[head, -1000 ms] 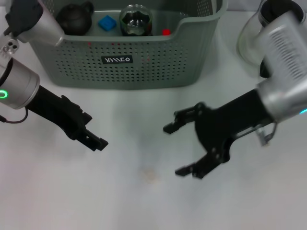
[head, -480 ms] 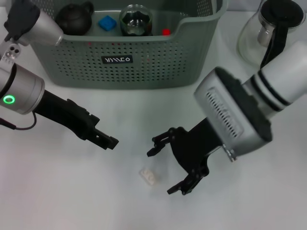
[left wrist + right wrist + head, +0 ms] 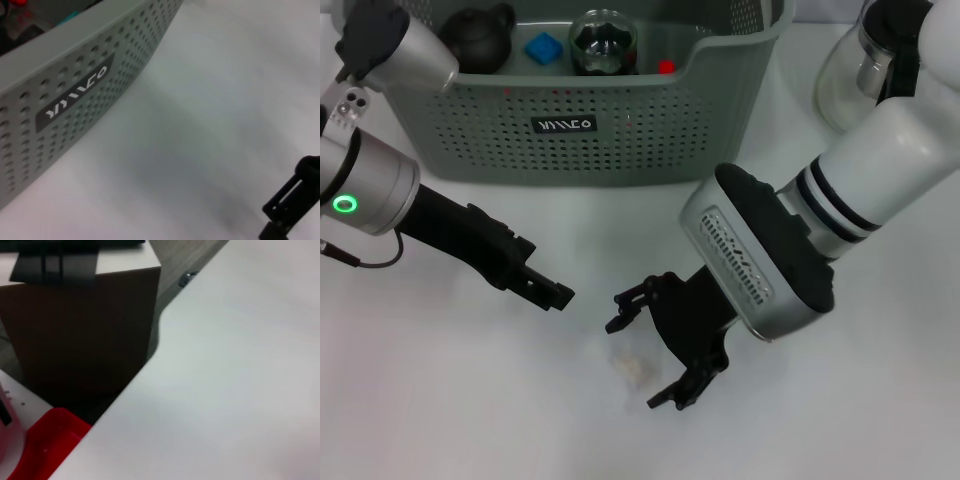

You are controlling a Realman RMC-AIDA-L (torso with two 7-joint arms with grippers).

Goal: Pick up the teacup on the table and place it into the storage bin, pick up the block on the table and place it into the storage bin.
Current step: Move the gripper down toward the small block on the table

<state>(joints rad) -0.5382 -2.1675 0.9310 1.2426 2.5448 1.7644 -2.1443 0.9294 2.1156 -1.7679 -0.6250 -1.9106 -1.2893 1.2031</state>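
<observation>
While its jaws gape, right gripper (image 3: 642, 352) straddles the pale block (image 3: 629, 364) on the table (image 3: 470, 400).

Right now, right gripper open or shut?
Open. In the head view the right gripper has its two black fingers spread wide apart just above the white table, either side of a small pale object, touching nothing.

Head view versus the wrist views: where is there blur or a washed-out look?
Head view: the small pale block nearly melts into the white table, beside the open right end effector. Left wrist view: storage bin logo soft. Right wrist view: table featureless.
</observation>
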